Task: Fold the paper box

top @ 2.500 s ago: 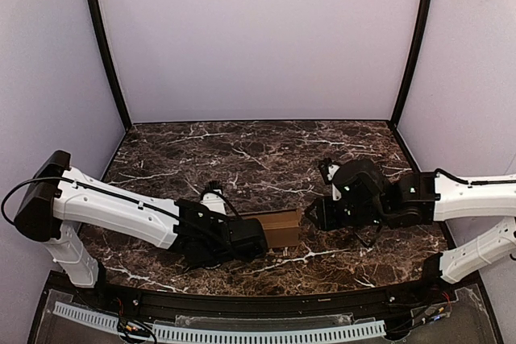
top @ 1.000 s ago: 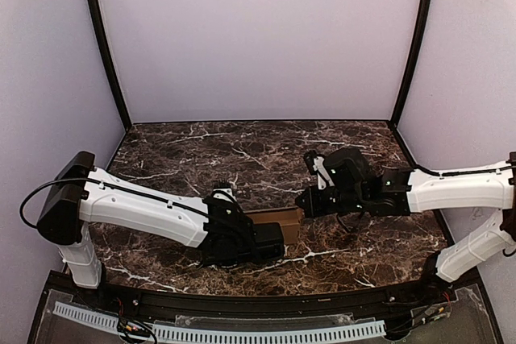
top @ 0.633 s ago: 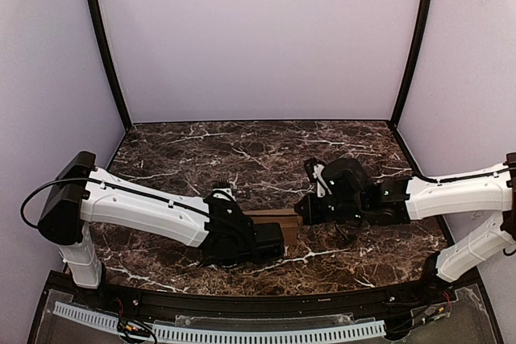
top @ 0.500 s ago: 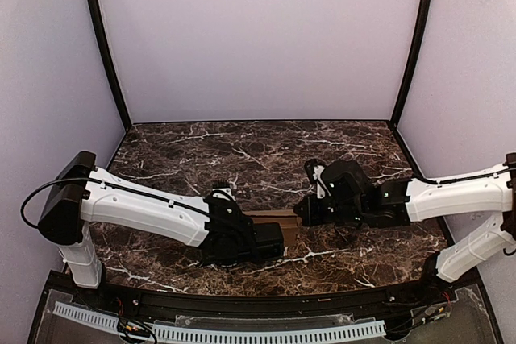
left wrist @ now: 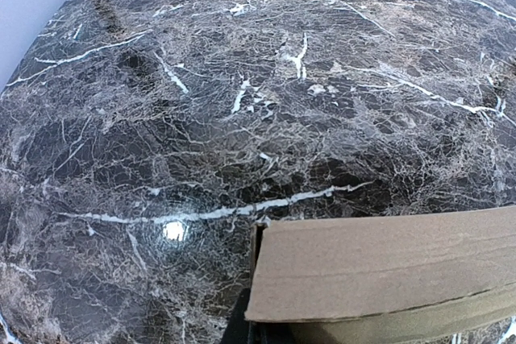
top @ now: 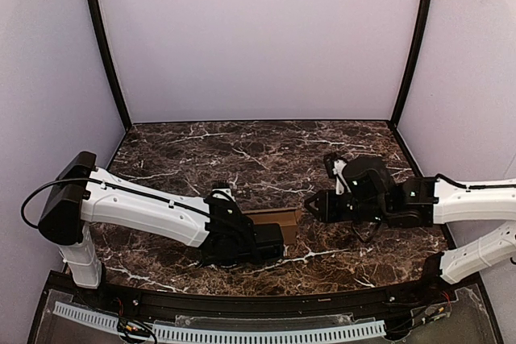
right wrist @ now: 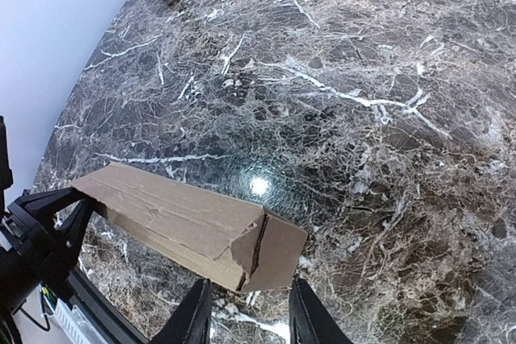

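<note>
The right gripper (top: 310, 207) is backing away toward 3 o'clock from the paper box (top: 278, 218). Half a second ago it was pressed part open against the box's 3 o'clock end. Now its fingers are standing parted at a narrow gap with nothing between them, and a sliver of table (top: 242, 159) is showing between claw and cardboard. The box is lying on the marble toward 6 o'clock of the table's centre, its long axis running 9 to 3. The left gripper (top: 262, 241) is clamping the 9 o'clock end, fully closed on the cardboard, and is not shifting. In the right wrist view the end flap (right wrist: 278, 251) is sitting turned in across the box's end, though one edge is gaping along a seam. The release is suggesting that the push on this flap is over; whether it is staying tucked is looking doubtful, so another press may be needed
</note>
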Controlling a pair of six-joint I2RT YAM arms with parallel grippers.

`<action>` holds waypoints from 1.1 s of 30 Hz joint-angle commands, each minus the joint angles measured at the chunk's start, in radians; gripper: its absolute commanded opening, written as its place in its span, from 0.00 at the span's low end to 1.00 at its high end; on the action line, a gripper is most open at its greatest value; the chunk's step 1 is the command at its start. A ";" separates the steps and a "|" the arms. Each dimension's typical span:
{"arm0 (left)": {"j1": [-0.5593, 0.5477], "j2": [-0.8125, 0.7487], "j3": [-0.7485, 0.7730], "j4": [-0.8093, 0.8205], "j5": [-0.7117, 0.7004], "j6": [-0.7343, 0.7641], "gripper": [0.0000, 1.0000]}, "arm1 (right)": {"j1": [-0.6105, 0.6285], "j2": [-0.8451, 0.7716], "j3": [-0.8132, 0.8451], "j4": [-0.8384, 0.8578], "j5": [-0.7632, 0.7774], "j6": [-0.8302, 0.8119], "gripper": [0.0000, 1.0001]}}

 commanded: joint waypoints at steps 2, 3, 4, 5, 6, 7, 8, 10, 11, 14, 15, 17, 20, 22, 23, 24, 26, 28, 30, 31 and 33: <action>0.001 0.029 -0.006 -0.082 0.067 -0.014 0.00 | 0.011 -0.024 -0.101 0.041 -0.034 -0.016 0.30; 0.001 0.029 -0.005 -0.083 0.067 -0.014 0.00 | 0.012 -0.022 -0.114 0.061 -0.040 -0.020 0.29; 0.001 0.030 -0.005 -0.084 0.066 -0.014 0.00 | 0.012 -0.018 -0.123 0.081 -0.042 -0.029 0.28; 0.001 0.030 -0.005 -0.085 0.066 -0.014 0.00 | 0.013 -0.012 -0.128 0.094 -0.042 -0.035 0.27; 0.001 0.030 -0.005 -0.085 0.065 -0.014 0.00 | 0.014 -0.004 -0.127 0.107 -0.042 -0.041 0.26; 0.001 0.030 -0.005 -0.085 0.065 -0.014 0.00 | 0.015 0.006 -0.123 0.117 -0.043 -0.051 0.26; 0.001 0.030 -0.005 -0.084 0.064 -0.014 0.00 | 0.015 0.016 -0.117 0.124 -0.041 -0.057 0.25; 0.002 0.031 -0.003 -0.086 0.064 -0.012 0.00 | 0.016 0.041 -0.095 0.134 -0.041 -0.071 0.24; 0.001 0.032 -0.003 -0.087 0.064 -0.014 0.00 | 0.017 0.054 -0.087 0.139 -0.041 -0.076 0.24; 0.001 0.032 -0.002 -0.091 0.064 -0.014 0.00 | 0.018 0.087 -0.058 0.146 -0.041 -0.092 0.24; 0.001 0.033 -0.001 -0.093 0.064 -0.017 0.00 | 0.018 0.096 -0.051 0.147 -0.043 -0.098 0.24; 0.001 0.033 0.000 -0.101 0.061 -0.019 0.00 | 0.017 0.106 -0.040 0.153 -0.045 -0.106 0.24; 0.001 0.032 0.001 -0.106 0.059 -0.022 0.00 | 0.019 0.111 -0.027 0.155 -0.061 -0.114 0.23; 0.001 0.033 0.001 -0.106 0.058 -0.021 0.00 | 0.019 0.111 -0.023 0.152 -0.061 -0.113 0.22; 0.001 0.033 0.001 -0.106 0.057 -0.021 0.00 | 0.022 0.110 -0.023 0.150 -0.059 -0.113 0.22; 0.001 0.034 0.002 -0.106 0.057 -0.021 0.01 | 0.022 0.109 -0.023 0.149 -0.056 -0.111 0.22; 0.001 0.034 0.002 -0.101 0.055 -0.015 0.00 | 0.022 0.113 -0.020 0.147 -0.050 -0.109 0.22; 0.001 0.034 0.003 -0.097 0.055 -0.011 0.00 | 0.024 0.121 -0.015 0.148 -0.040 -0.110 0.21; 0.001 0.035 0.004 -0.097 0.054 -0.010 0.00 | 0.023 0.137 -0.002 0.141 -0.030 -0.115 0.19; 0.001 0.035 0.004 -0.099 0.053 -0.011 0.00 | 0.024 0.146 0.004 0.138 -0.026 -0.117 0.18; 0.001 0.035 0.003 -0.101 0.053 -0.014 0.00 | 0.023 0.163 0.015 0.137 -0.023 -0.123 0.17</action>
